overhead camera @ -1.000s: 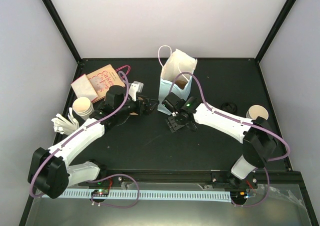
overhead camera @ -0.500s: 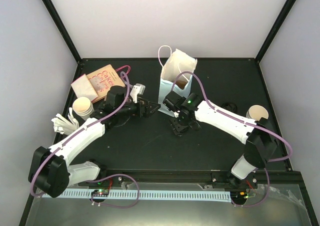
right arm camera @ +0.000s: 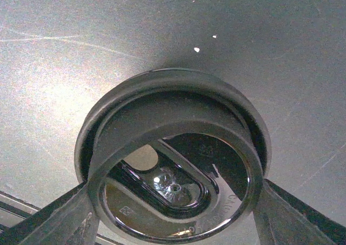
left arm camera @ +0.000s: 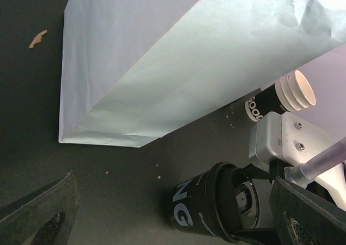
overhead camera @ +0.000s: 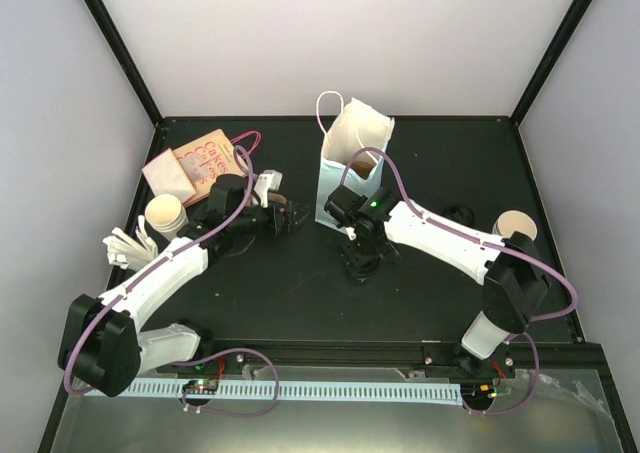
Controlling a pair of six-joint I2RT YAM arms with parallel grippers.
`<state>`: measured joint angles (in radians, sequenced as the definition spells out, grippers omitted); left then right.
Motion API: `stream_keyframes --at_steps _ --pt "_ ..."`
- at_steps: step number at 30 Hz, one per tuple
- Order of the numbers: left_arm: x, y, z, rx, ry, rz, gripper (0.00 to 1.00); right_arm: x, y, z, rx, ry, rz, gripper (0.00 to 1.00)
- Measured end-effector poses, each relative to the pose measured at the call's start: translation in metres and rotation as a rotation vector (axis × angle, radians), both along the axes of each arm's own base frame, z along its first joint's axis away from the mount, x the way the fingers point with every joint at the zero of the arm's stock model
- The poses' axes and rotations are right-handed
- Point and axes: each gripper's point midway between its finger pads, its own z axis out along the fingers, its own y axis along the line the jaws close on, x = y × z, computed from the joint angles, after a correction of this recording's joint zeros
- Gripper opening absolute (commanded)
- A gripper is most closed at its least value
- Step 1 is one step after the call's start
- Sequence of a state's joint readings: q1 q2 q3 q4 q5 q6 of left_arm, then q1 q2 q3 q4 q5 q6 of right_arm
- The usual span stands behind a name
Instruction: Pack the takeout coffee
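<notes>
Black tabletop (overhead camera: pixel 300 293) inside a white-walled booth, seen from above, w/ two white arms reaching in from 6 o'clock. Pale paper bag (overhead camera: pixel 350 168) stands upright at 12 o'clock, mouth open, handle up. A brownish shape shows in the mouth; can't tell what it is.

Task item, a black coffee cup (left arm camera: pixel 213 210), is outside the bag, approx 6 o'clock from the bag's base and close to table centre. My right gripper (overhead camera: pixel 360 261) points straight down over it. Its wrist cam looks onto the lid (right arm camera: pixel 173 164) w/ a finger on each side, so I read it as grasping the cup near the rim. Can't tell if the cup stands on the table or hangs just clear of it.

My left gripper (overhead camera: pixel 285 216) sits at 9 o'clock from the bag, near its lower corner, jaws spread wide, holding nothing.

Progress, my judgement: early-to-mid. Cup is lidded and in hand, bag is open and upright. Left to do: lift, carry over the bag mouth, lower in, release.

Spare cup stack (overhead camera: pixel 515 223) at 3 o'clock w/ a loose lid (overhead camera: pixel 458 213) beside it. Open cup (overhead camera: pixel 165 213) and folded flat paper bag at 9–10 o'clock. Can't say whether these belong to the order.
</notes>
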<state>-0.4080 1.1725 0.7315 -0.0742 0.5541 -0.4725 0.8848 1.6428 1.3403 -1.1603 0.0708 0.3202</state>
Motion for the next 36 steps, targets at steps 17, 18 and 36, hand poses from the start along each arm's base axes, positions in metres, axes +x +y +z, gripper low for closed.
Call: stream_keyframes --at_steps 17,18,36 --pt "-0.004 -0.002 -0.003 -0.011 0.012 -0.020 0.99 0.002 0.000 -0.002 -0.005 -0.002 -0.003 0.87" --pt "-0.004 -0.001 -0.003 -0.010 0.013 -0.020 0.99 0.002 0.001 -0.002 -0.005 -0.002 -0.003 0.87" --pt "-0.007 0.004 0.007 -0.002 -0.037 -0.003 0.99 0.014 0.006 0.024 0.041 -0.085 -0.021 1.00"
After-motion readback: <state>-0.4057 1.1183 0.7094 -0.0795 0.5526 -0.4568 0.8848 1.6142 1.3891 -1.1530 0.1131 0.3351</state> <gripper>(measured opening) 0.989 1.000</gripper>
